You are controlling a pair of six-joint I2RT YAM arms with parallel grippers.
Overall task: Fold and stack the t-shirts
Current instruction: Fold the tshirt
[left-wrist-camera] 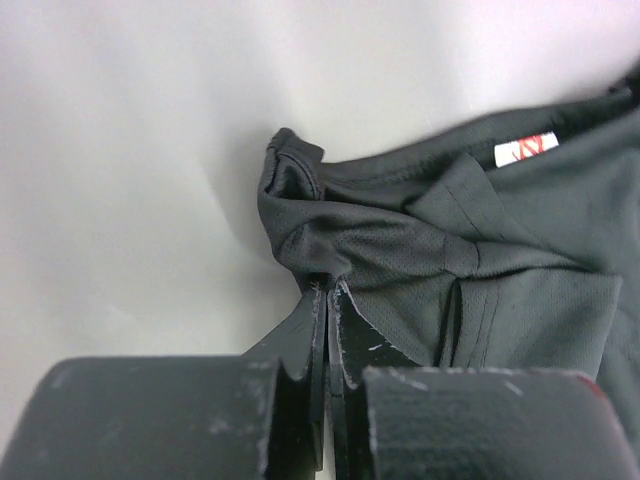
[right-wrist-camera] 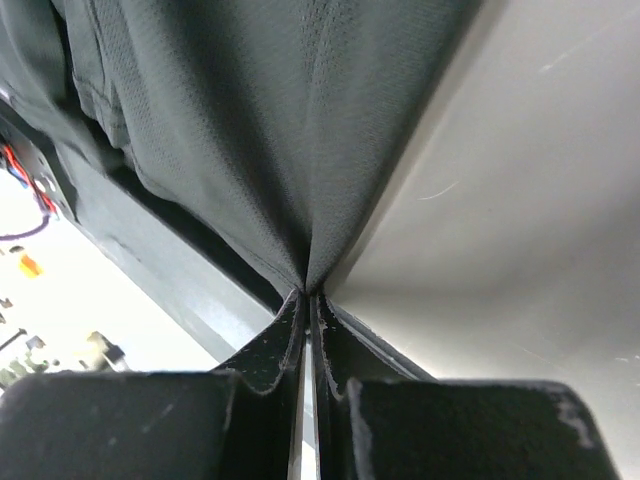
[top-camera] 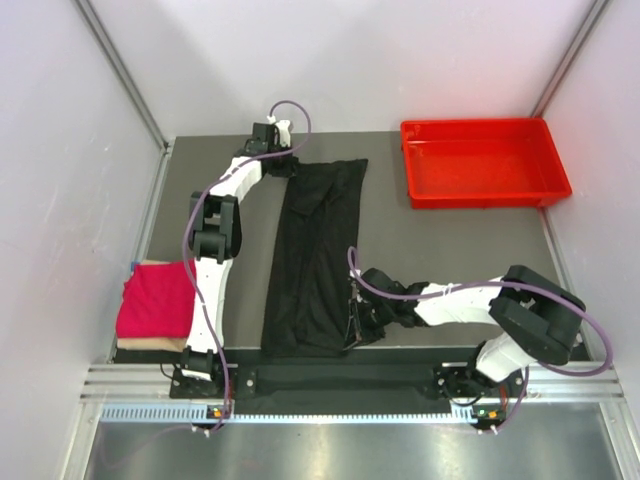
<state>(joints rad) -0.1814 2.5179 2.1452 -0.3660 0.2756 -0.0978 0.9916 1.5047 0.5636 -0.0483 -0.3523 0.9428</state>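
Observation:
The black t-shirt (top-camera: pixel 315 255) lies as a long folded strip down the middle of the table. My left gripper (top-camera: pixel 287 160) is shut on its far left corner by the collar; the left wrist view shows the cloth (left-wrist-camera: pixel 420 270) bunched at the fingertips (left-wrist-camera: pixel 330 290) with a white neck label (left-wrist-camera: pixel 526 150). My right gripper (top-camera: pixel 353 322) is shut on the near right corner of the hem; the right wrist view shows the cloth (right-wrist-camera: pixel 260 120) pinched at the tips (right-wrist-camera: pixel 308 295). A folded crimson t-shirt (top-camera: pixel 155 298) lies at the near left on a pile, a blue edge (top-camera: pixel 133 266) showing.
A rigid red plastic tray (top-camera: pixel 484 160) stands at the far right of the table. The table's near edge with a metal rail (top-camera: pixel 340 385) runs just below the shirt's hem. White walls enclose the table on three sides.

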